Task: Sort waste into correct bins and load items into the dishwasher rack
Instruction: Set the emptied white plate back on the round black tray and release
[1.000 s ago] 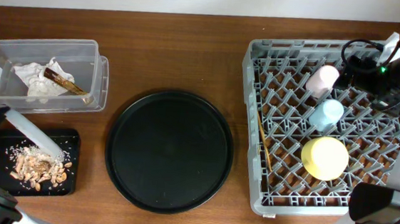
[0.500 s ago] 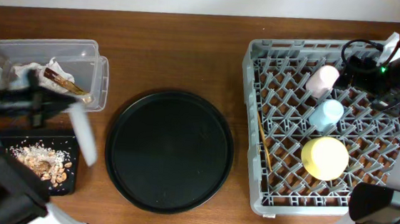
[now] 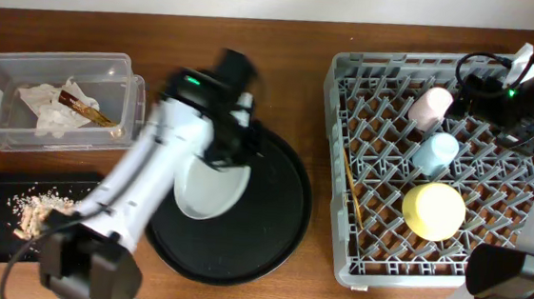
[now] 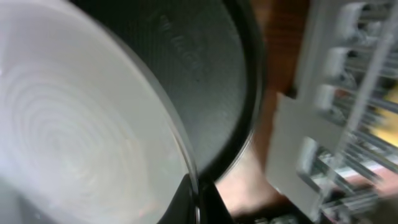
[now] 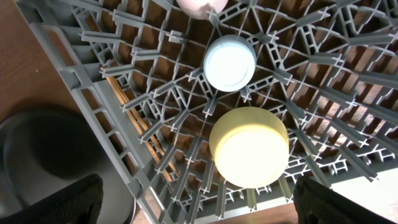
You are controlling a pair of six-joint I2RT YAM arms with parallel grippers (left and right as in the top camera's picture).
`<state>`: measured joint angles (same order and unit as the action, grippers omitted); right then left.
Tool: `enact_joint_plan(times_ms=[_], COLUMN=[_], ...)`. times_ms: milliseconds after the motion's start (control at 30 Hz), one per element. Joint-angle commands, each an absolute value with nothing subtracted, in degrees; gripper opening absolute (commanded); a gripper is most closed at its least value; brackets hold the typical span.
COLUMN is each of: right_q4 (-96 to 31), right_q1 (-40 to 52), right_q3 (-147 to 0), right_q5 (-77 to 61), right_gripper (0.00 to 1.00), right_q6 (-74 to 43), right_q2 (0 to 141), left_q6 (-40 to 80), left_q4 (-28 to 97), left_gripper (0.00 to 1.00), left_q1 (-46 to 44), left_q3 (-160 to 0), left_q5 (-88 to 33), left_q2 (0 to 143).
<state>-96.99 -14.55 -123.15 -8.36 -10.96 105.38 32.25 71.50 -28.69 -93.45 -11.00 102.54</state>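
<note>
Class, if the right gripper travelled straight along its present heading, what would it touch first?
Probably the yellow bowl, lying in the dishwasher rack ahead of the open right gripper; depth is unclear.

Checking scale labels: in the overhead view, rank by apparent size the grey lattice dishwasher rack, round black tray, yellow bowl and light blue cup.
grey lattice dishwasher rack
round black tray
yellow bowl
light blue cup

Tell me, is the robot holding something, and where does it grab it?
The left gripper pinches the pale grey plate by its rim. The right gripper is open, holding nothing.
</note>
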Motion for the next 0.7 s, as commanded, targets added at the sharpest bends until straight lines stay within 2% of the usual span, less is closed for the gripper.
enact_joint_plan(times_ms=[0,233,333,400,433,600,667], right_q4=[-97.1,-97.12,-97.1,-97.12,-97.12,-97.1,-97.12], right_q1=[-14.7,-14.7,-14.7,-14.7,-14.7,-14.7,-14.7], right_q3=[-123.98,-123.98,-123.98,-123.98,-123.98,-123.98,-123.98], right_q5=[-7.66,-7.66,-7.66,-7.66,-7.66,-7.66,-7.66], right_gripper=[0.98,0.98,0.98,0.98,0.98,0.98,0.98], right_q6=[-11.44,-11.44,-11.44,-11.44,-11.44,-11.44,-11.44], right_q2=[105.27,105.27,105.27,105.27,105.27,105.27,105.27], left_q6=[42.81,44.14,44.12,44.1,43.99,40.21,40.25], left_q4=[69.43,63.33,62.7,62.76,62.85,69.38,75.72], left_gripper=[0.01,0.02,0.12,0.21,0.23,0.24,0.25], left_q1=[-34.7,-41.63,-43.05,-42.92,-42.61,-38.3,-34.68], left_q3=[-90.17,-87.44,-87.44,-87.44,-87.64,-94.85,-100.29], left_q5=[1.74,1.76,1.8,1.8,2.02,2.24,5.76], left_q2=[104.51,111.53,114.32,114.54,114.39,112.6,110.96])
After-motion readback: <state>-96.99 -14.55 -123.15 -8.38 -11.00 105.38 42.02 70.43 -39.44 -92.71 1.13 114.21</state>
